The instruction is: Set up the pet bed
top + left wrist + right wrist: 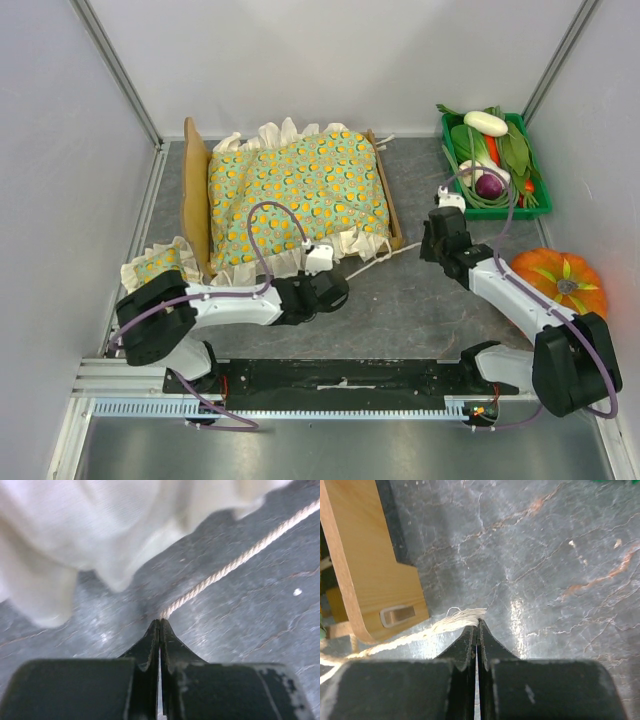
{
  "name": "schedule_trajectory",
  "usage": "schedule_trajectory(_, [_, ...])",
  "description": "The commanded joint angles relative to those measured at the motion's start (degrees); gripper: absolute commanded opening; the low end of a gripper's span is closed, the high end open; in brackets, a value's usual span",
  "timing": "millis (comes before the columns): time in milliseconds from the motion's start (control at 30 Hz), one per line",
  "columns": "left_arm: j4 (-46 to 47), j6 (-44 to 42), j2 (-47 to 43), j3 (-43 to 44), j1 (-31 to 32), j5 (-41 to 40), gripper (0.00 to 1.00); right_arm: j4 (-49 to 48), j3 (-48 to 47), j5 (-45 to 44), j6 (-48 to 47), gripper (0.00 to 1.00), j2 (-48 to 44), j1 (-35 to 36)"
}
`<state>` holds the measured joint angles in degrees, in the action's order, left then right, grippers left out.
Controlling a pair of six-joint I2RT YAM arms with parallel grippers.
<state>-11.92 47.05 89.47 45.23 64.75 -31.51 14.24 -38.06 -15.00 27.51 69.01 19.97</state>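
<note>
At the near side of the dark marbled desk (pixel 400 310), the left tool (pixel 160 626) is pressing its jaws together on the tip of a twisted pale cord (pixel 240 560), which is running away to the upper right across the desk. Just beyond it, the white frill (pixel 75 540) of the cushion is spilling onto the surface. To the right, an orange pumpkin (pixel 560 280) is sitting beside the right arm. The right tool (pixel 479 626) is likewise clamping shut on a frayed cord end (pixel 462 615), and that strand is trailing left under the light-wood corner of the pet bed (pixel 370 580). Whether both tools are gripping one and the same cord is unclear.

The pet bed is lying left of centre, its taller headboard on the left. A green orange-dotted cushion (pixel 300 185) is filling it, and a small matching pillow (pixel 160 262) is lying at its near left corner. At the far right, a green crate (pixel 530 205) of vegetables is sitting well apart from the bed.
</note>
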Motion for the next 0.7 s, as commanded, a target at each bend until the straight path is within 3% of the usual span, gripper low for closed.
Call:
schedule_trajectory(0, [-3.45,1.99,-6.4,-4.53,0.29,-3.73,0.02,-1.41,-4.29,-1.87,-0.88,0.0,0.16,-2.9])
schedule_trajectory(200, [-8.12,3.75,-11.25,-8.67,0.2,-6.81,0.02,-1.84,-7.19,-1.96,-1.14,0.0,0.77,-6.33])
schedule_trajectory(433, [-7.68,2.96,-5.37,-6.04,0.2,-5.58,0.02,-1.94,-14.4,-1.34,-0.79,0.0,2.0,-8.98])
schedule_trajectory(667, [-13.47,7.61,-1.06,-3.93,0.2,-7.07,0.02,-2.64,-17.66,0.23,-0.7,0.0,2.27,-9.95])
